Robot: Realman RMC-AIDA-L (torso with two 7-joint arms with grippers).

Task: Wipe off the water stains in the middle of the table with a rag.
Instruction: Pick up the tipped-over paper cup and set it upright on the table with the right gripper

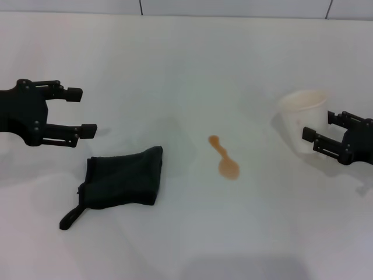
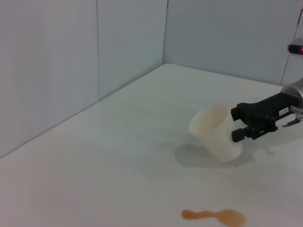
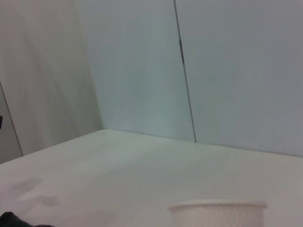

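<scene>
The water stains (image 1: 224, 158) are an orange-brown spoon-shaped puddle in the middle of the white table (image 1: 186, 64); they also show in the left wrist view (image 2: 215, 216). The dark green-black rag (image 1: 125, 178) lies crumpled to the puddle's left, its loop tab (image 1: 70, 219) pointing toward the front. My left gripper (image 1: 81, 112) is open and empty, hovering just behind and left of the rag. My right gripper (image 1: 319, 125) at the right grips a translucent white cup (image 1: 297, 111), held tilted above the table, as the left wrist view (image 2: 213, 132) shows.
Grey wall panels (image 2: 94, 56) border the table's far edge. The cup's rim shows in the right wrist view (image 3: 218, 208).
</scene>
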